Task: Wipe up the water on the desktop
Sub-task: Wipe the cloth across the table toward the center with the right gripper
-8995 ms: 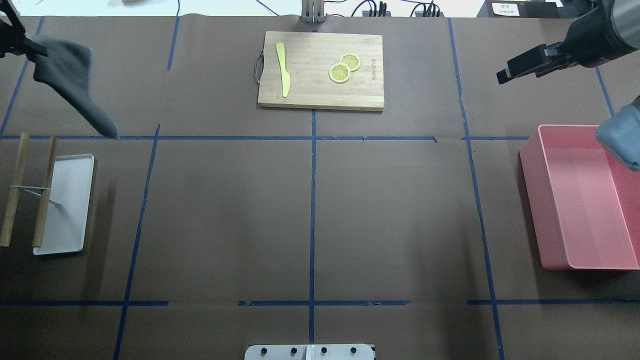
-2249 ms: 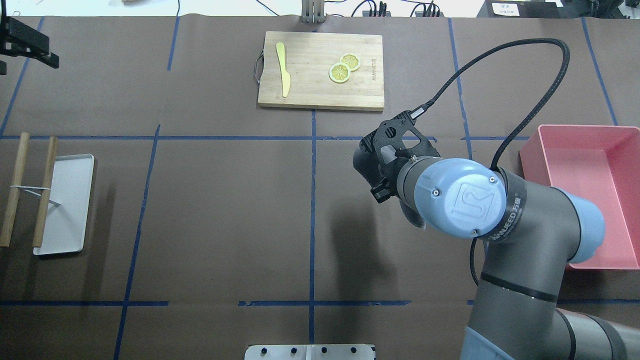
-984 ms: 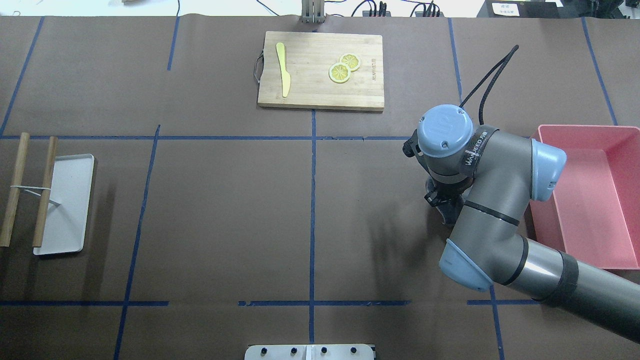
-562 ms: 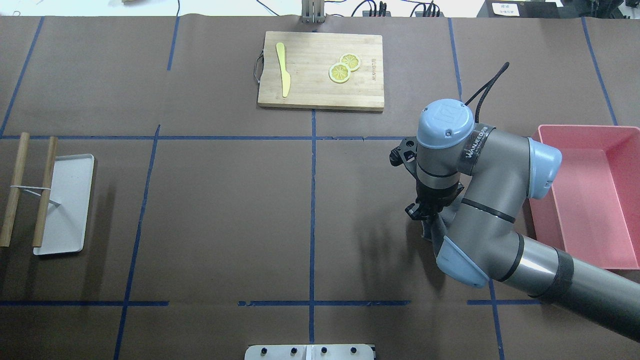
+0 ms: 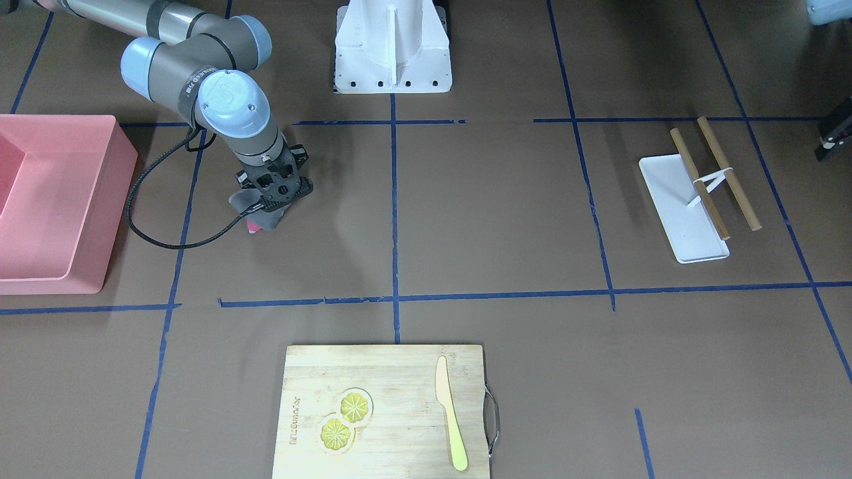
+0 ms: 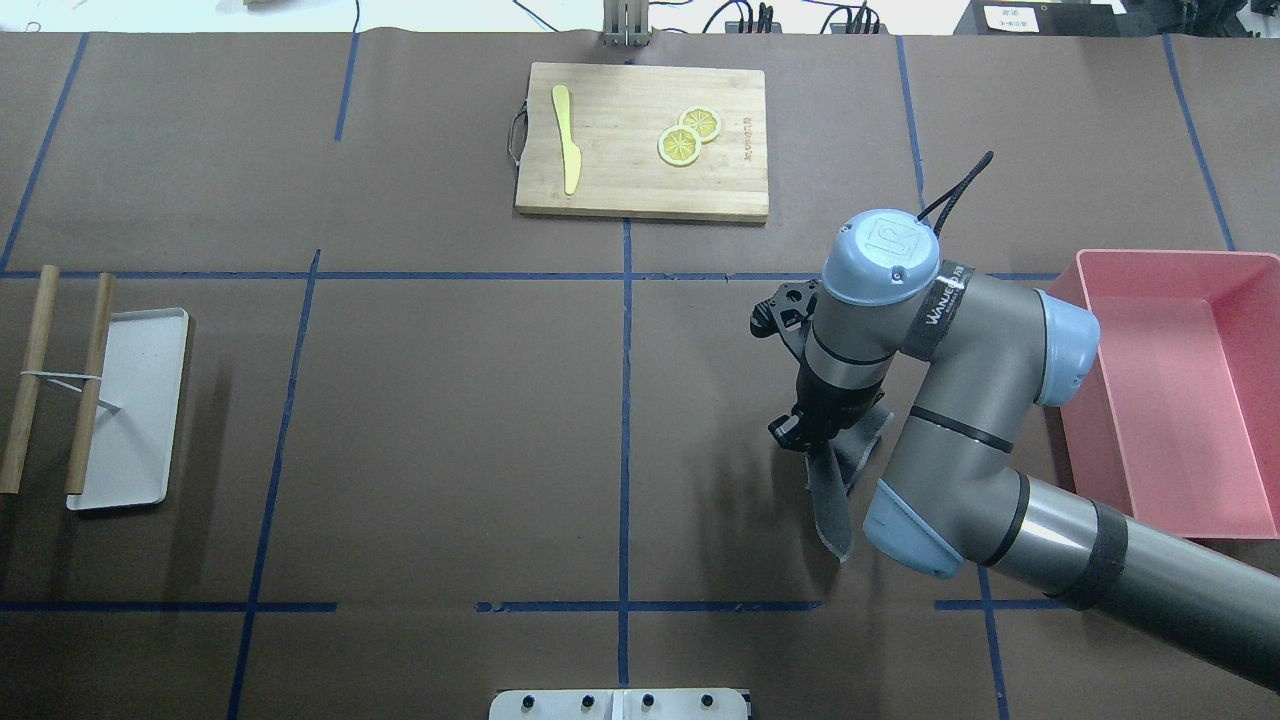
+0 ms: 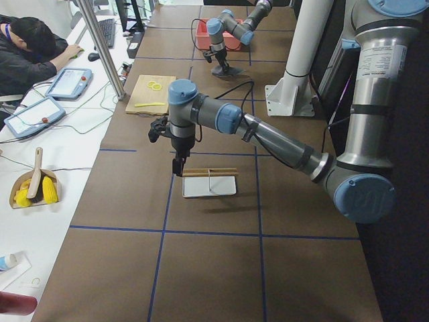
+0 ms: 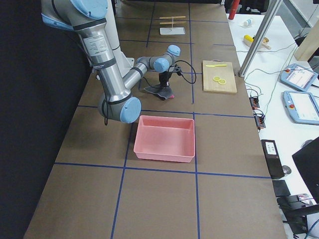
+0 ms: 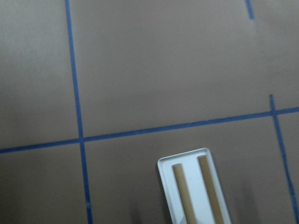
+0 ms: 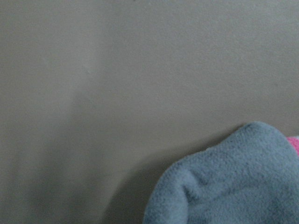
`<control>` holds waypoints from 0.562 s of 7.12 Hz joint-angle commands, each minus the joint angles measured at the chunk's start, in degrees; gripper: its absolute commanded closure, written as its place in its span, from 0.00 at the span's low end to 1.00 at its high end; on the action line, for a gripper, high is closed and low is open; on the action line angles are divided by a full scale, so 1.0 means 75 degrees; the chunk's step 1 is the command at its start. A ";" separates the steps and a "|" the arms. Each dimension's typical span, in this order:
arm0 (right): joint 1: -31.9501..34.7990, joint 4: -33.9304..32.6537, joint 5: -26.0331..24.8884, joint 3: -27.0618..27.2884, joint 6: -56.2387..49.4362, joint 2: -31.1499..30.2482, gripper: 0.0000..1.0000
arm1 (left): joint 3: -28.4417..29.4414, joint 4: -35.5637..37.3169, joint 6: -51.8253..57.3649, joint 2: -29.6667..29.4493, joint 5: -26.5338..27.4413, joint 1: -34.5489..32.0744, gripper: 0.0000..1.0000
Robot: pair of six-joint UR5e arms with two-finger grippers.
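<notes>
The brown desktop (image 6: 450, 420) with blue tape lines shows no water that I can make out. My right gripper (image 6: 803, 437) points down at it, right of the centre line, shut on a grey cloth (image 6: 832, 492). The cloth lies pressed on the desktop and trails toward the robot. It also shows in the front-facing view (image 5: 261, 216) under the right gripper (image 5: 271, 205) and in the right wrist view (image 10: 233, 182), with a pink edge. My left gripper (image 7: 176, 163) hangs above the white tray; I cannot tell whether it is open or shut.
A bamboo cutting board (image 6: 640, 190) with a yellow knife and two lemon slices lies at the far centre. A pink bin (image 6: 1100, 480) stands close to the right of the right arm. A white tray (image 6: 130, 410) with two wooden sticks sits at the left edge.
The right gripper has dragged the cloth leftward toward the centre line and slightly nearer the robot; more cloth now trails out. Nine seconds ago the left gripper held the cloth.
</notes>
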 commanded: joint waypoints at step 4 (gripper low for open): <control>-0.0419 0.0879 0.0016 -0.0217 0.1108 0.0319 0.95 | 0.1303 -0.0060 0.1804 0.0214 -0.0080 -0.0653 0.00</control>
